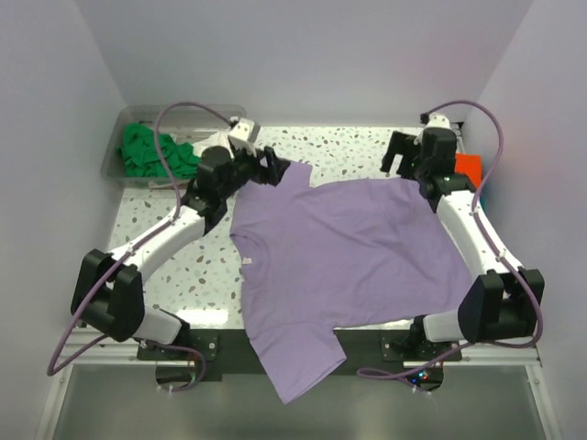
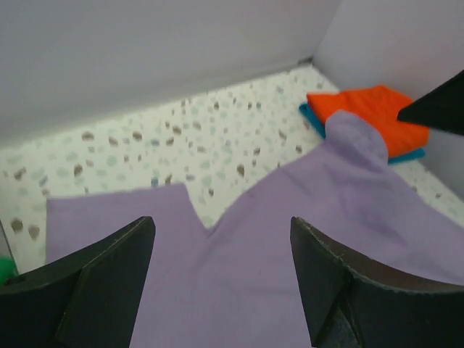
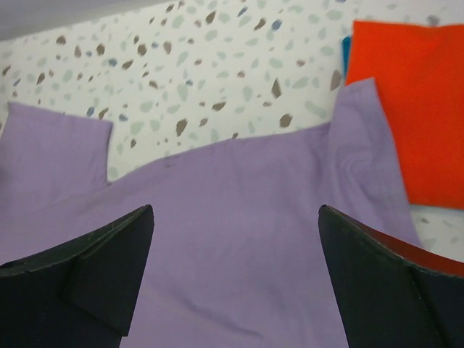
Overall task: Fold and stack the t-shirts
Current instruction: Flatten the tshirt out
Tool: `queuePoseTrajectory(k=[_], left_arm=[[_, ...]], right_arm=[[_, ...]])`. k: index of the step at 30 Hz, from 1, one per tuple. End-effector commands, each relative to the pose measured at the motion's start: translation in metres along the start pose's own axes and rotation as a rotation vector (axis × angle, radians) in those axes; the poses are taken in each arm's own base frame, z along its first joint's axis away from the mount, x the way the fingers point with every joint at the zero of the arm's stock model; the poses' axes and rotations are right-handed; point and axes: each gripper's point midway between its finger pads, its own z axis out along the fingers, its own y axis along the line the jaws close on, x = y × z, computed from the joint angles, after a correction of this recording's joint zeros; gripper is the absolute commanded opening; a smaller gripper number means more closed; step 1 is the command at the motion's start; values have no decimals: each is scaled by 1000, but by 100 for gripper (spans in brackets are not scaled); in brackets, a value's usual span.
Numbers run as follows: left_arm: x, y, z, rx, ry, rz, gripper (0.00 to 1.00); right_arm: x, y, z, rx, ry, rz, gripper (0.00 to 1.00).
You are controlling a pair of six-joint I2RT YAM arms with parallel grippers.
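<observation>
Lavender t-shirt [image 1: 358, 247] lies spread flat right below my left gripper [image 1: 273, 168] and my right gripper [image 1: 397, 154], both jaws wide apart holding nothing, its far edge just past the fingertips, folded orange t-shirt [image 3: 413, 109] just outboard of the right one.

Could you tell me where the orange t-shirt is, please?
In the top view the orange t-shirt lies at the table's far right corner, on a blue shirt, just right of the right gripper.

A purple shirt [image 1: 353, 247] lies flat on the spotty table [image 1: 174, 266], one sleeve hanging over the near edge, with green shirts [image 1: 147, 151] in the clear tub [image 1: 111, 158] far left and an orange shirt [image 1: 468, 167] far right.
</observation>
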Motion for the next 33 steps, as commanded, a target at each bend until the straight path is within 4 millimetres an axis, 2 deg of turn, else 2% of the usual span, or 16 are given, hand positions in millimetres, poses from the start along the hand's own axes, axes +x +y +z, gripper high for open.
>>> queuePoseTrajectory(k=[1, 2, 3, 5, 6, 7, 8, 9, 11, 12, 15, 19, 20, 24, 27, 33], left_arm=[[81, 9, -19, -46, 161, -92, 80], [90, 9, -24, -53, 174, -106, 80], [109, 10, -34, -62, 206, -117, 80], [127, 7, -43, -71, 233, -110, 79], [143, 10, -51, -96, 265, -102, 79], [153, 7, -55, -103, 290, -91, 79], [164, 13, -60, -143, 319, -84, 79], [180, 13, -67, -153, 356, -84, 79], [195, 14, -73, -160, 387, -86, 79], [209, 17, -78, -169, 420, -88, 79], [229, 21, -81, -180, 473, -90, 79], [245, 29, -74, -207, 514, -73, 80], [245, 31, -71, -210, 521, -66, 80], [263, 50, -65, -278, 578, -51, 81], [269, 67, -60, -332, 605, -55, 81], [265, 98, -41, -362, 608, -83, 82]], right_arm=[[47, 35, 2, -116, 77, 14, 99], [56, 39, 2, -114, 86, 7, 99], [77, 49, 2, -125, 120, -17, 99], [98, 45, 6, -76, 153, -12, 99], [107, 49, 6, -77, 164, -18, 99], [113, 48, 8, -70, 171, -17, 99], [116, 52, 10, -85, 168, -3, 99], [128, 50, 11, -90, 192, -3, 99], [143, 52, 13, -115, 214, 6, 99], [147, 52, 14, -121, 217, 11, 99], [163, 54, 21, -135, 258, 13, 99], [178, 56, 32, -131, 306, 14, 99], [177, 56, 35, -127, 305, 16, 99], [184, 55, 47, -105, 334, 12, 99], [189, 53, 58, -74, 361, -2, 99], [195, 56, 81, -57, 407, -21, 99]])
